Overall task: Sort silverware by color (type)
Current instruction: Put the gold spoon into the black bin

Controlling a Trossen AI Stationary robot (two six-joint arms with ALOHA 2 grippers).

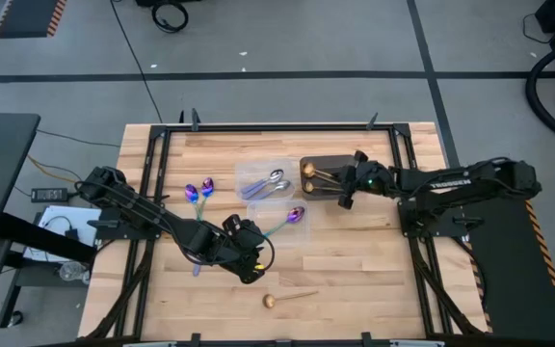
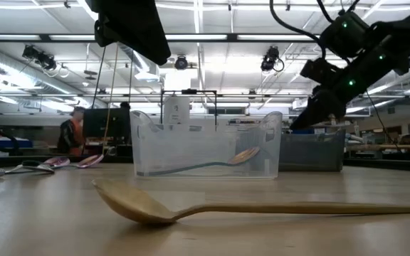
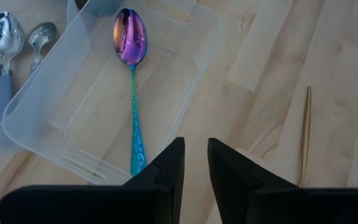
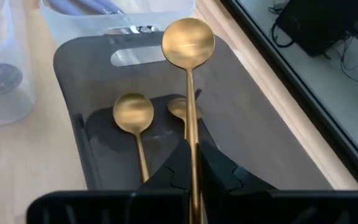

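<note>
My right gripper (image 4: 193,163) is shut on a gold spoon (image 4: 188,40) above the dark tub (image 4: 73,59), where two gold spoons (image 4: 133,113) lie. My left gripper (image 3: 195,167) stands open with nothing between its fingers, just short of a clear tub (image 3: 36,106). A purple spoon with a teal handle (image 3: 131,46) lies in that tub, its handle end at the rim beside my left finger. Silver spoons with pale blue handles (image 1: 270,181) lie in the second clear tub. Two purple spoons (image 1: 198,192) and a gold spoon (image 1: 287,300) lie on the table. My right gripper pinches the gold spoon's handle (image 4: 192,140) between its two fingers, which lie along it. It comes slanting down from the table's right side. The spoon sticks out ahead of the fingertips, bowl (image 4: 188,40) facing up, lifted clear over the dark tub.
The two clear tubs (image 1: 276,198) and the dark tub (image 1: 321,181) stand close together at the table's middle. The loose gold spoon (image 2: 262,208) lies near the front edge. Bare wood lies at the near right (image 1: 374,280).
</note>
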